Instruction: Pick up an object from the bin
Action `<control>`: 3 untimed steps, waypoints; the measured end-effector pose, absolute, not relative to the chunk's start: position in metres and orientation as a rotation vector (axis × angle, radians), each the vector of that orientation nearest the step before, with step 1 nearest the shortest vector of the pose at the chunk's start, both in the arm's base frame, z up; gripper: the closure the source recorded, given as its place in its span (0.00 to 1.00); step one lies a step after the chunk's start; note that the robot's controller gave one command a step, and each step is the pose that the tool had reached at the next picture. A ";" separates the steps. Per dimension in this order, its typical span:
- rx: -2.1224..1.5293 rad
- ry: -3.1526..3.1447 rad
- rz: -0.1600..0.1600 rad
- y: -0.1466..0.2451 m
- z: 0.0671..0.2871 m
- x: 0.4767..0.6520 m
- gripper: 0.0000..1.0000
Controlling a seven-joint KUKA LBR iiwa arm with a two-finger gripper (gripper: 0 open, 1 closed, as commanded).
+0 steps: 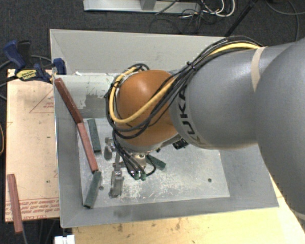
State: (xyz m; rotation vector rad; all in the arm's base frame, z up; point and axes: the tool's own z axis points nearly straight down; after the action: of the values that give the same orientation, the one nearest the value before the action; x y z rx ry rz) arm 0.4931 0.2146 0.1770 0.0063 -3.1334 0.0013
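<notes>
My gripper (pixel 126 176) hangs low over the lower middle of the bin floor, under the orange dome, and stands open. One metal finger (pixel 115 181) points down at the bare floor with nothing between it and the other. A small dark green block (pixel 156 162) lies just to the right of the gripper, partly hidden by it. To the left, a grey-green flat bar (pixel 92 189) lies slanted near the bin's front. A second grey-green bar (pixel 94 135) lies further back.
Two reddish wooden sticks lie along the left wall: a long one (pixel 68 99) slanting from the back corner and a shorter one (pixel 87 147) below it. The arm covers the bin's middle and right. Bare floor shows at the front right.
</notes>
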 end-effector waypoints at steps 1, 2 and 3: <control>-0.107 -3.143 0.000 0.163 0.066 0.601 0.00; -0.303 -3.132 -0.002 0.135 0.109 0.604 0.00; -0.381 -3.111 0.007 0.069 0.074 0.558 0.00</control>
State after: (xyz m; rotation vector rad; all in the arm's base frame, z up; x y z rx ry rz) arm 0.5577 0.0688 0.0735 -0.3813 -3.1110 0.0065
